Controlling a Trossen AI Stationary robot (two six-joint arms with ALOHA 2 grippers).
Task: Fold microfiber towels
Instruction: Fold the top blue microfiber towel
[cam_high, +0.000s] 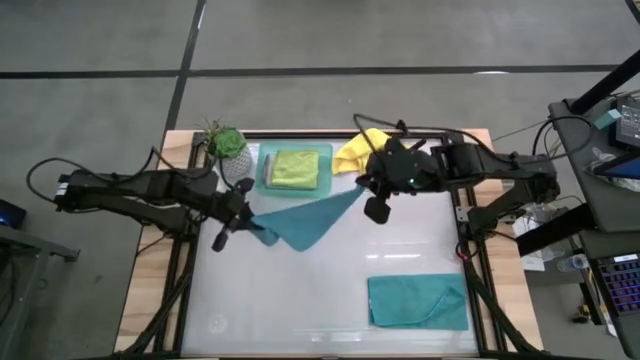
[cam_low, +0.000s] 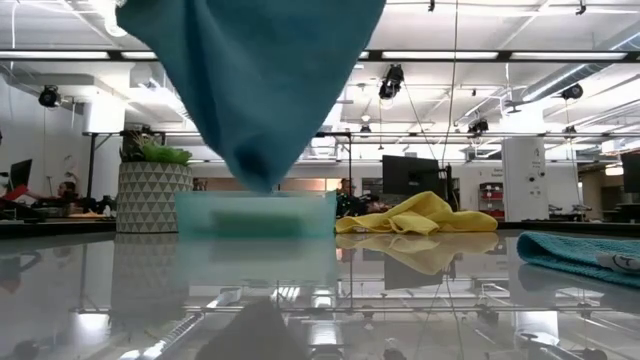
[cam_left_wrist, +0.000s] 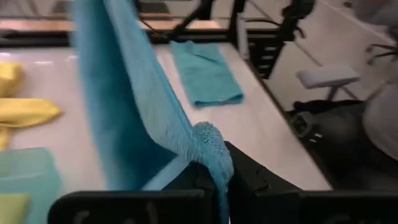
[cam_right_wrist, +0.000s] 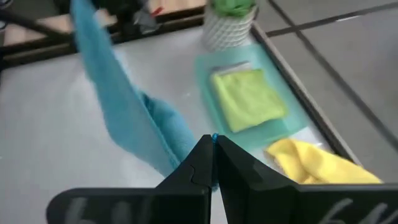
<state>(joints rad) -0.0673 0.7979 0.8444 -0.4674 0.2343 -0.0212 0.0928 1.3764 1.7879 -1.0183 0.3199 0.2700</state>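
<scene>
Above the middle of the tabletop, a soft teal microfiber towel (cam_high: 305, 220) hangs stretched between 2 grippers: the left gripper (cam_high: 243, 213) and right gripper (cam_high: 362, 187) each pinch 1 corner. Both holds look thin; uneven pulling could tug a corner free.

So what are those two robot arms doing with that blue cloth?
Both arms hold one teal microfiber towel stretched in the air between them: the left gripper pinches one corner, the right gripper the opposite one. A second teal towel lies folded on the table, a lime green towel sits in the mint-green plastic tray, and a crumpled yellow towel waits beside it.
</scene>
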